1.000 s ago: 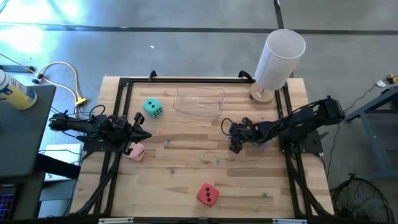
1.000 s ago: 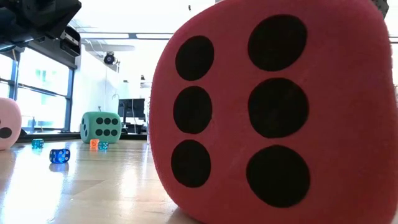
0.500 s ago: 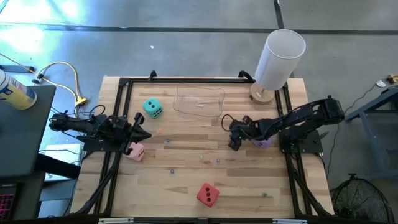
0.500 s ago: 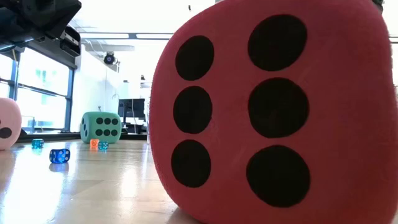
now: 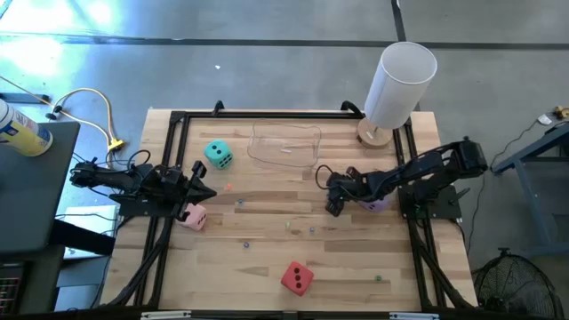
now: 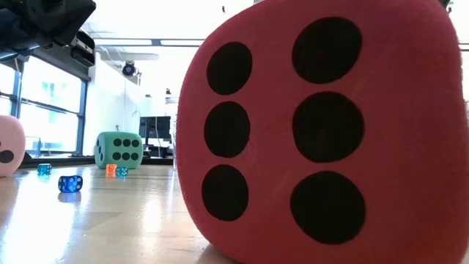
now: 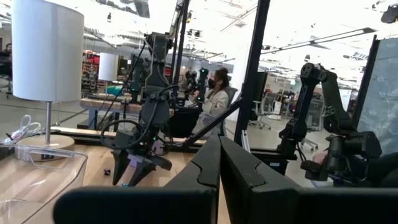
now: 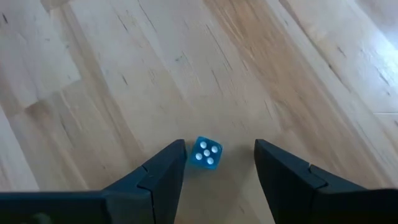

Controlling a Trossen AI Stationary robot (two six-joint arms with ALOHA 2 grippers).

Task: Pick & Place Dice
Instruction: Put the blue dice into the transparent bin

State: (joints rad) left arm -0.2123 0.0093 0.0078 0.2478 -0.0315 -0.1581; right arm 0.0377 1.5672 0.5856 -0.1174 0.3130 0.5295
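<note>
The teal die (image 5: 218, 155) rests on the table at the far left, also in the low view (image 6: 119, 149). The pink die (image 5: 192, 216) lies beside my left arm, and the red die (image 5: 297, 278) sits near the front edge, filling the low view (image 6: 322, 132). The purple die (image 5: 378, 204) is partly hidden under my right arm. My left gripper (image 5: 204, 184) is shut and empty (image 7: 219, 155). My right gripper (image 5: 331, 194) is open, low over the table's middle. Its fingers (image 8: 217, 163) stand either side of a small blue clear die (image 8: 205, 153) lying on the wood.
A clear plastic tray (image 5: 284, 144) lies at the far middle. A tall white cylinder on a wooden foot (image 5: 397, 89) stands at the far right corner. Several tiny dice (image 6: 70, 183) are scattered on the wood. A person (image 7: 217, 99) sits in the room beyond.
My right gripper has edged a little toward the table's left edge, staying open, and more of the purple die shows beside its arm. The dice have kept still.
</note>
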